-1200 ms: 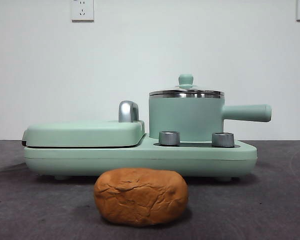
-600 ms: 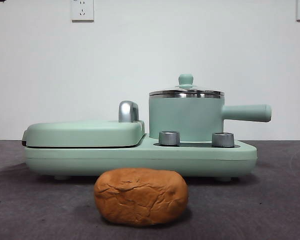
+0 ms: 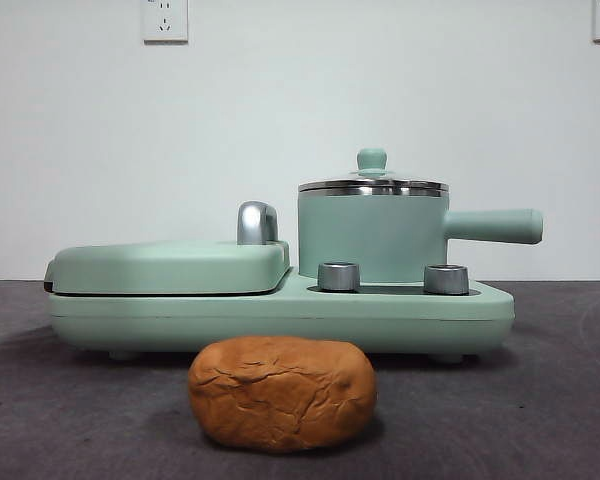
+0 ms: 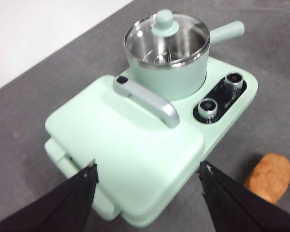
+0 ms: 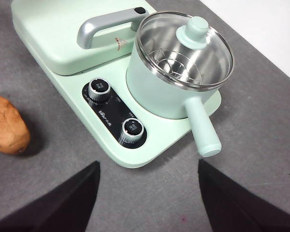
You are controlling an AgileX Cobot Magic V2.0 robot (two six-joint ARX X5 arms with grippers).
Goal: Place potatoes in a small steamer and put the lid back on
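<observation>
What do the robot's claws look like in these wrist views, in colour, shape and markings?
Only the jaw ends show. The left claw has two matte black, flat jaws tapering to pointed tips. The right claw looks the same: plain black wedges. No cables, markings or labels are visible. The front view shows no arm.

white print on the control panel (image 5: 114,118) is illegible.

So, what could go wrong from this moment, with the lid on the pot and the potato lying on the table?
1. The lid covers the small steamer, so it must come off first; its ball knob is small and may slip from the jaws.
2. The potato looks about as wide as the pot, so it could catch on the steel rim.
3. Both grippers, left and right, hang open above, holding nothing.
</observation>
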